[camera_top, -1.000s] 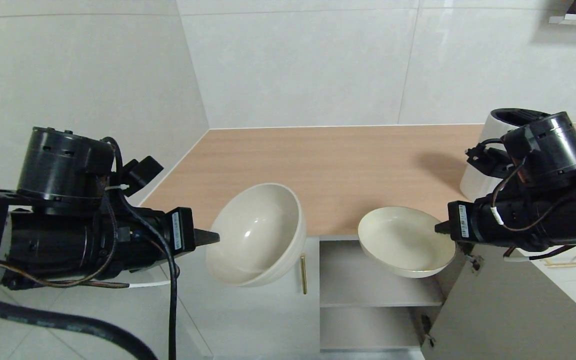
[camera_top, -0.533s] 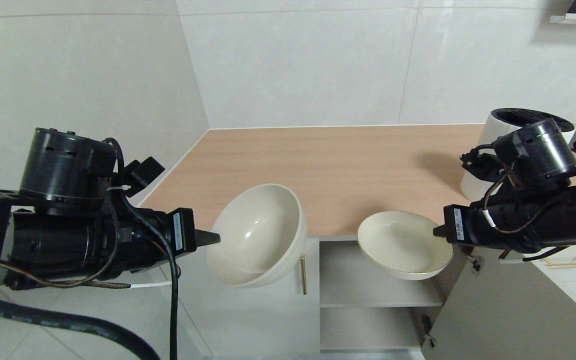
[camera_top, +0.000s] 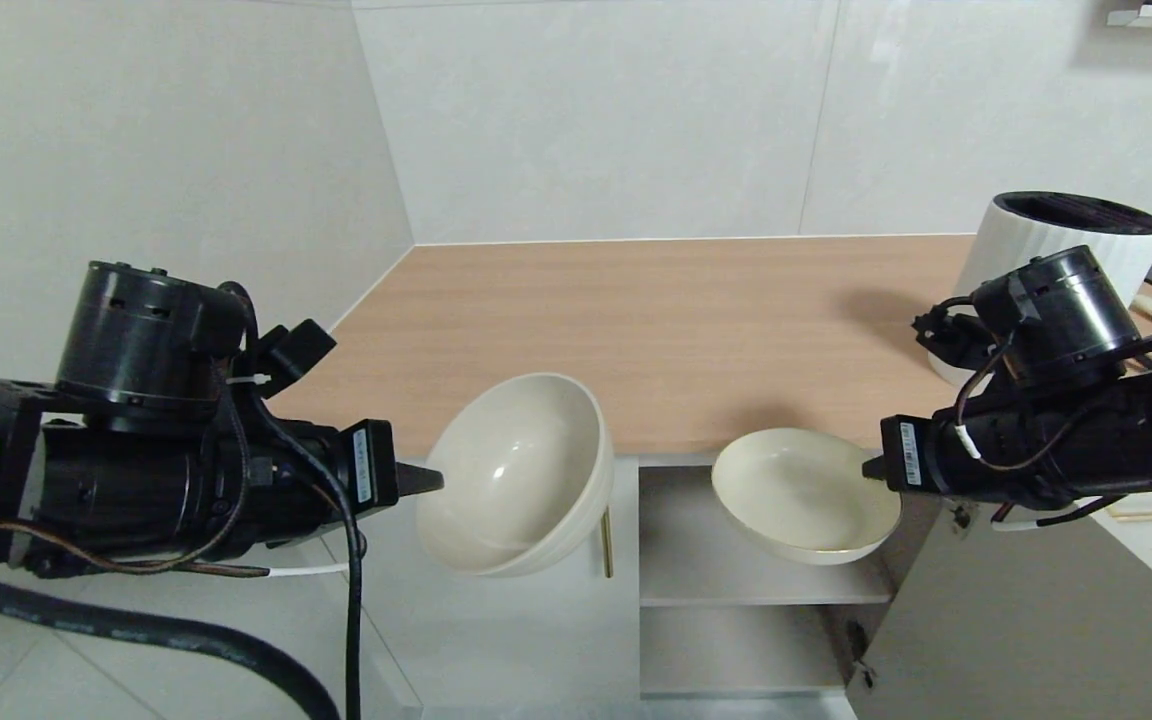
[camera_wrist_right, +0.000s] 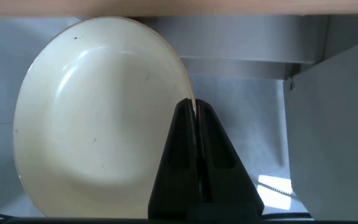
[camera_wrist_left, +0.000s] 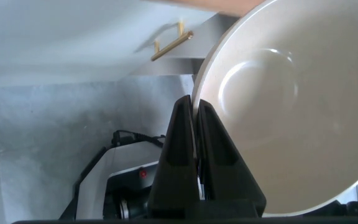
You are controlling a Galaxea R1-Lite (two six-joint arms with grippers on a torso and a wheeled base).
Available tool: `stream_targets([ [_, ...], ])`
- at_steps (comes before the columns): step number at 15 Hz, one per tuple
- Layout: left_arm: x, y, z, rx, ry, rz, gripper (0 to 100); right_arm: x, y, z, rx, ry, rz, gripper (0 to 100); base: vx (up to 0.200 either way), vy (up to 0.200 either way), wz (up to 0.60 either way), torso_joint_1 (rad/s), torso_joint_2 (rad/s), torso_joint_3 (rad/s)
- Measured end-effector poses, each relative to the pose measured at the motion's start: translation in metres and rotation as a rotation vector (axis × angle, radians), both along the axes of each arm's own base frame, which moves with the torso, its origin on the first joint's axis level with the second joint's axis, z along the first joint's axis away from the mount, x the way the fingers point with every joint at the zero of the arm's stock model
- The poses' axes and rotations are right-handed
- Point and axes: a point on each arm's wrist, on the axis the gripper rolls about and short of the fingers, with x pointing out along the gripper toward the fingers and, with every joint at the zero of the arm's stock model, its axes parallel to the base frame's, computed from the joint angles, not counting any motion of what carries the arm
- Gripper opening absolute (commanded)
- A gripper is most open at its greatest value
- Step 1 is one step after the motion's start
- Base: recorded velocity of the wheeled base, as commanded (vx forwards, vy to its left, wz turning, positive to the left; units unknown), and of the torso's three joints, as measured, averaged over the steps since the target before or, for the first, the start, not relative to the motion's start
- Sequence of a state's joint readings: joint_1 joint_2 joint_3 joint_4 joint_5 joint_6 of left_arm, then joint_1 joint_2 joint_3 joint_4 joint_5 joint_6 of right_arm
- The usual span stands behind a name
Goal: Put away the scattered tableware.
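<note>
Nearest, the left gripper [camera_top: 432, 481] is seen clenched on the rim of a deep cream bowl [camera_top: 516, 470]. In the left wrist view its two black fingers [camera_wrist_left: 211, 143] are pressed together on the rim, with the left gripper [camera_wrist_left: 195, 104] pinching the edge and the deep bowl [camera_wrist_left: 291, 106] tipped steeply so that its hollow is turned sideways. The deep bowl is held in the air, off any surface, just in front of the bench's front edge.

On the other side, the right gripper [camera_top: 868, 466] is likewise closed on the rim of a shallow cream bowl [camera_top: 801, 495]. In the right wrist view the right gripper [camera_wrist_right: 195, 107] is clamped on the edge and the shallow bowl [camera_wrist_right: 98, 124] is shown with its hollow facing up. It is held level with the bench's front edge, well apart from the deep bowl.

Behind and below the bowls, a grey cupboard [camera_top: 656, 640] is set under the bench, with a shelf [camera_top: 756, 590] laid across its open compartment. Its door [camera_top: 986, 620] is swung open on the right, and a gold handle [camera_top: 607, 545] is fixed to the shut door on the left.

Farther back, the wooden bench [camera_top: 656, 320] is spread out, and a white ribbed container [camera_top: 1056, 235] with a black top is stood at its right end. A white tiled wall [camera_top: 586, 120] is seen behind.
</note>
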State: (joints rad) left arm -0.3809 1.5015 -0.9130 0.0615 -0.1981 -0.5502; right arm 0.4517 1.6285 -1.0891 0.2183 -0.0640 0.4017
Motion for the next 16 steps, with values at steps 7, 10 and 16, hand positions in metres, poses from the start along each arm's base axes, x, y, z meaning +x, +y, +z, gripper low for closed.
stream_targets([
  [7,0.0016,-0.0006,-0.0021,0.003,0.008,0.000,0,0.0011,0.0007,-0.0018,-0.003,0.005,0.000,0,0.000,0.000,0.00,-0.027,0.07,0.038],
  [10,0.0022,-0.0009,-0.0023,0.003,0.008,0.000,0,0.0028,0.0015,-0.0039,-0.006,0.011,0.001,0,0.000,0.000,0.00,-0.047,0.10,0.065],
  [16,0.0025,-0.0010,-0.0028,0.004,0.010,0.000,0,0.0041,0.0021,-0.0063,-0.010,0.019,0.001,0,0.000,0.000,0.00,-0.172,0.44,0.257],
])
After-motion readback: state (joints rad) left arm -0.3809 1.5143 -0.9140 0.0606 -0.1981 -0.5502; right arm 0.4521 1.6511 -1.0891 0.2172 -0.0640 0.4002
